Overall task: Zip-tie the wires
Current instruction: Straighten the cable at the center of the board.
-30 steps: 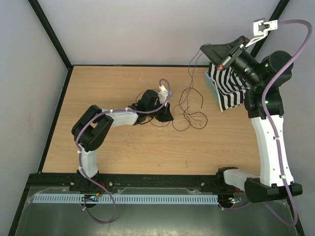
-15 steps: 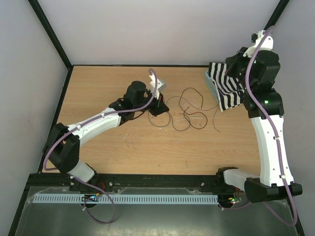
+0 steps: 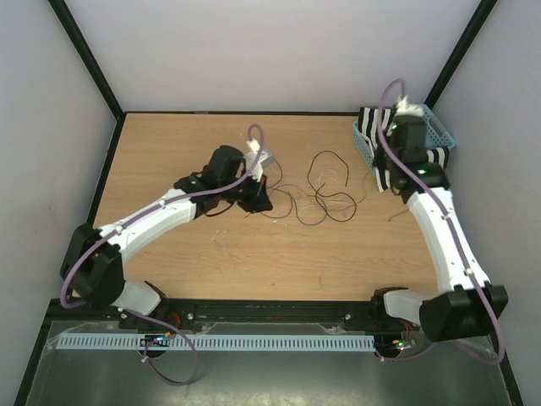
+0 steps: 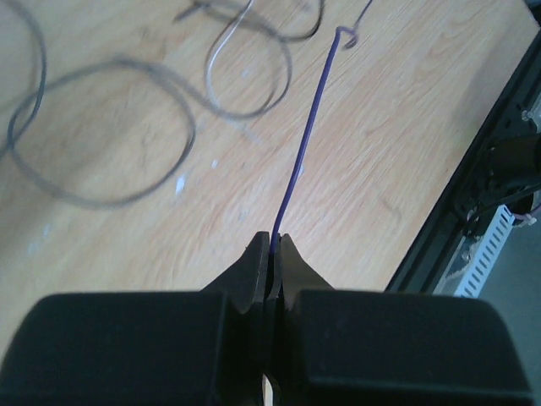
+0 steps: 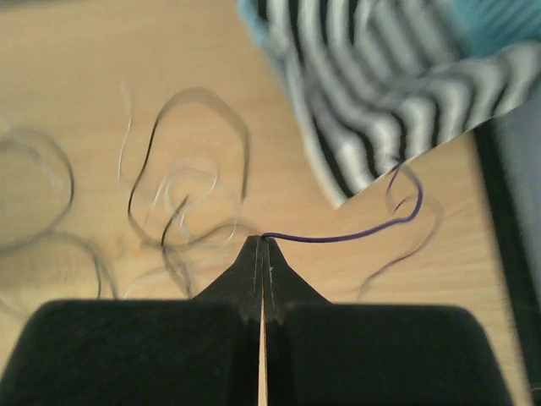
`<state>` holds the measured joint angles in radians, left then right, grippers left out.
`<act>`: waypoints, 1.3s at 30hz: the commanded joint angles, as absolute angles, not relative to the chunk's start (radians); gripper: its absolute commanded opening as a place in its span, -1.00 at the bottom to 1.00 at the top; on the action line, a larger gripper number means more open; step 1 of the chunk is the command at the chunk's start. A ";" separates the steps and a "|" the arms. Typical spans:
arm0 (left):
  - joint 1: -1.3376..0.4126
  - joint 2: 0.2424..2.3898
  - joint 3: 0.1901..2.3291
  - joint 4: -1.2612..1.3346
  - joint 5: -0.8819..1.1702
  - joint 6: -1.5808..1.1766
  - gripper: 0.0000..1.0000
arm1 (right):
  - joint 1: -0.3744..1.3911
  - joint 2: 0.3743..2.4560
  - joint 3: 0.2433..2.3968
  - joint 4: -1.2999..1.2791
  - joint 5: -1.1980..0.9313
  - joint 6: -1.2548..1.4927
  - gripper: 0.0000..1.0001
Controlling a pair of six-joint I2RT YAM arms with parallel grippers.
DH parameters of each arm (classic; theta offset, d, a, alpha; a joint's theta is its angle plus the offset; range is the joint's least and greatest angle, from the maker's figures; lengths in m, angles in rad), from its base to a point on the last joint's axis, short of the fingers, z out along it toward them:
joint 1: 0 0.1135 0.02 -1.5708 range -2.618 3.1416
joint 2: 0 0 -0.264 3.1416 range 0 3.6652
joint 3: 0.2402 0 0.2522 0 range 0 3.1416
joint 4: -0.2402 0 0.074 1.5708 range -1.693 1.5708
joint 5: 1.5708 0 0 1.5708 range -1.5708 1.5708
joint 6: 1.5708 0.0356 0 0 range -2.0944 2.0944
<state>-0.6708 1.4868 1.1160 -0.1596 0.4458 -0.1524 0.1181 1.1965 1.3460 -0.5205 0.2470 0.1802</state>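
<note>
1. Wires [image 3: 325, 190] lie in loose loops, mid-desk toward the far right corner; no tie seen.
2. Left gripper [image 4: 272, 245] is pinched closed on a purple strand [image 4: 300, 161].
3. Right gripper [image 5: 263, 245] likewise; gathering and tying remain.

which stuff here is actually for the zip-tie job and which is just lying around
For the job:
- wires, loose loops on the table
- left gripper, shut on a purple strand
- right gripper, also shut on a purple strand; whether it is the same one I cannot tell

Just lying about:
- striped cloth, draped over the basket's edge
- teal basket, far right corner
</note>
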 commanded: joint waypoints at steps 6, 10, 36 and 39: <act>-0.447 1.252 0.838 -0.352 0.480 -0.307 -1.00 | 0.264 1.230 0.860 -0.255 -0.058 0.444 -0.74; -0.369 1.193 0.753 -0.362 0.501 -0.332 -1.00 | 0.268 1.237 0.801 -0.236 -0.102 0.429 0.09; -0.268 1.054 0.567 -0.379 0.494 -0.384 -1.00 | 0.088 1.466 0.955 -0.304 0.098 0.350 0.56; -0.261 1.046 0.562 -0.378 0.496 -0.385 -1.00 | 0.088 1.494 0.932 -0.299 0.089 0.369 0.57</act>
<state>-0.2737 1.0721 0.5755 -0.3733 0.4889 -0.3737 0.0917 1.4746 0.9543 -0.3046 0.0788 0.3401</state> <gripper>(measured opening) 0.004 0.782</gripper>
